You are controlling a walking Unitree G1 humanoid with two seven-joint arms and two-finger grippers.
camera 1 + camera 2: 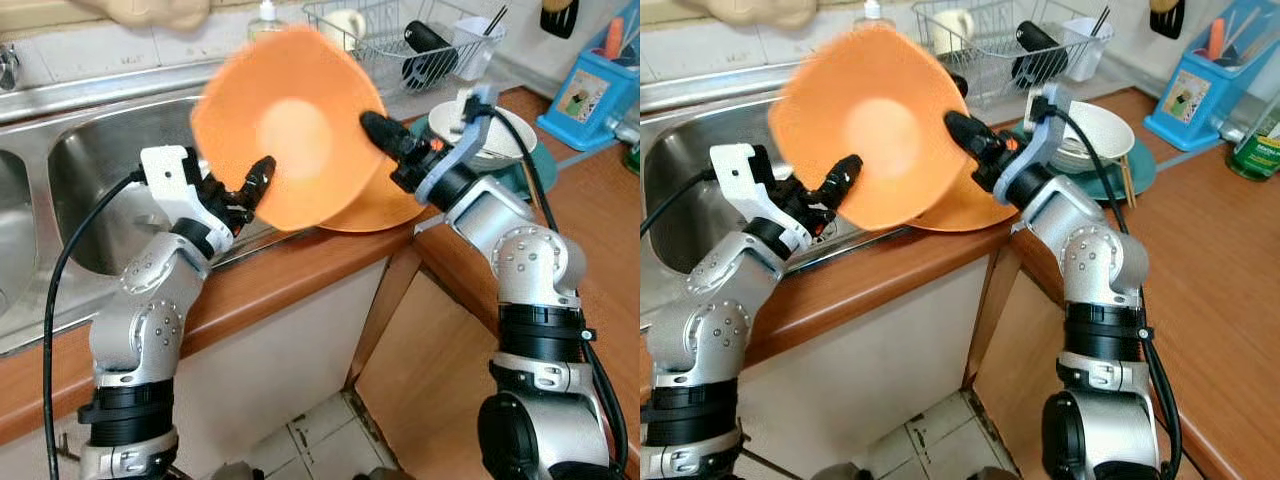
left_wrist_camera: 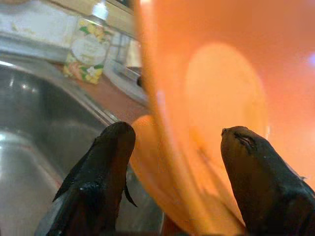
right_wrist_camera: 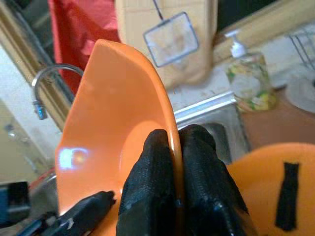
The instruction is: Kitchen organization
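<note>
Currently the orange bowl (image 1: 290, 130) is held tilted above the sink (image 1: 100, 190), pinched at its rim by the right gripper (image 3: 174, 162), with the left gripper (image 2: 172, 167) spread wide astride the opposite rim; a 1-point pinch could let it swing or drop.

Light: bright, even, daylight-like; no hard shadows.
Glare: soft sheen on sink (image 1: 110, 160) steel; white highlight on orange bowl (image 3: 69, 158) inner wall.
Blur: bowl motion-smeared in head views; rest sharp.
Focus: left wrist view soft, fingers (image 2: 106, 167) v. close, fuzzy.
</note>
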